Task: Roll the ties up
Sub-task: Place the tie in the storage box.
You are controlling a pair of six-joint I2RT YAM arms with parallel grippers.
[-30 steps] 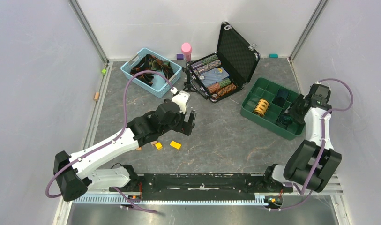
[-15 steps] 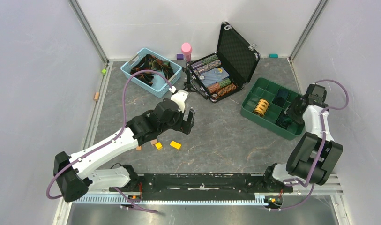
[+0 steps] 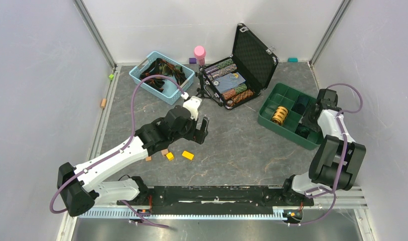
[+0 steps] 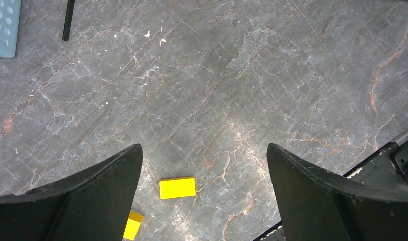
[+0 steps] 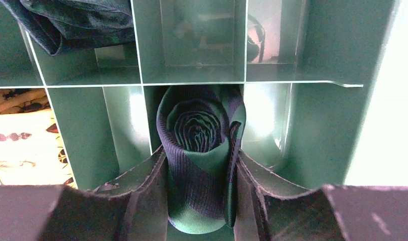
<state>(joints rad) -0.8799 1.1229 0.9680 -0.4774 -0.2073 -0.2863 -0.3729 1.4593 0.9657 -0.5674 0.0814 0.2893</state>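
Tie roll [image 5: 199,128], green-navy, sits clenched by right end effector [image 5: 200,158], seemingly inside green tray [image 5: 322,130]; left end effector [image 4: 202,150] spread wide.

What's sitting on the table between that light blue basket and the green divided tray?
An open black case of striped chip rows, with a pink cylinder beside it; the top view shows them between basket and tray.

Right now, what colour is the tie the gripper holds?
The tie is green and navy; see right wrist view.
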